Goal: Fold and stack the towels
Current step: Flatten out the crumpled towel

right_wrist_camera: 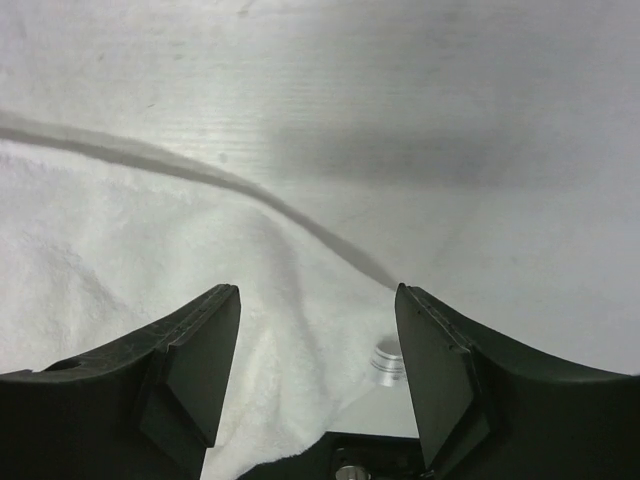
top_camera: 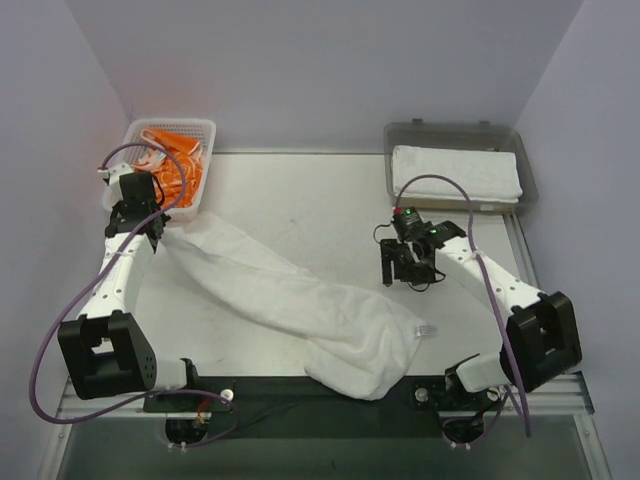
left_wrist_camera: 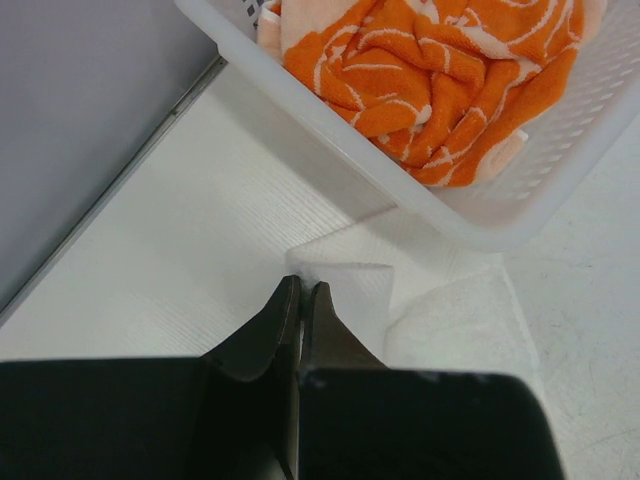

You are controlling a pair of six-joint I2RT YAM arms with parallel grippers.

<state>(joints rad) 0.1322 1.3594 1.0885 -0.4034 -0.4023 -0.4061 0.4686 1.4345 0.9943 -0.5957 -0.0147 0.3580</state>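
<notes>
Seemingly the left gripper clenches a corner of the white towel beside the basket; the right gripper gapes, empty.

We see soft overhead light, a broad grey shadow across the table in the right wrist view, and the white towel nearly washed out.

1. The long white towel lies unfolded and rumpled. It runs diagonally across the table from beside the basket to the near edge, where it bunches wide. Its far-left corner is pinched in the left gripper.
2. The orange-and-white towel sits crumpled inside the basket.
3. The folded white towel lies flat in the grey tray.
</notes>
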